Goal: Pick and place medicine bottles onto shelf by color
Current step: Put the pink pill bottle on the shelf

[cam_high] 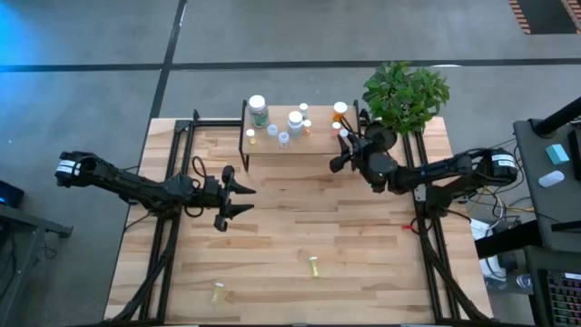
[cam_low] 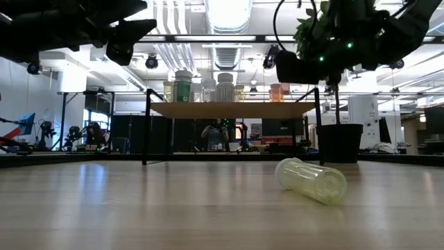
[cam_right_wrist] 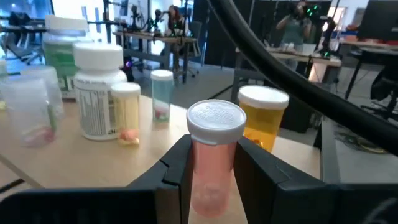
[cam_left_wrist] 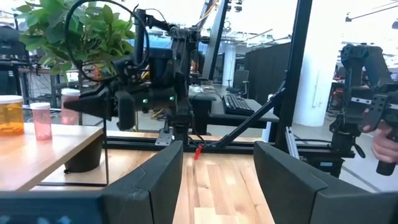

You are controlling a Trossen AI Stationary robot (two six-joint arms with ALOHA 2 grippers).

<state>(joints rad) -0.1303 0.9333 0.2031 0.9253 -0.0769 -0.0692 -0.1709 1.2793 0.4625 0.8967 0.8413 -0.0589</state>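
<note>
A pink vial [cam_right_wrist: 211,162] with a white cap stands upright between the two fingers of the right gripper [cam_right_wrist: 210,171], which pinch it at its sides over the right end of the shelf [cam_high: 300,150], just beside an orange bottle [cam_right_wrist: 262,124]. The other bottles stand farther along the board. The left gripper [cam_high: 243,200] hangs over the table's middle, fingers spread and holding nothing; two yellowish vials [cam_high: 313,267] lie on the near tabletop.

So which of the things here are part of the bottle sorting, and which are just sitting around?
Job:
- low wooden shelf on black legs
- pink vial with white cap in right tool
- orange bottle
- two yellowish vials lying on the table

Lying about:
- leafy green potted plant
</note>
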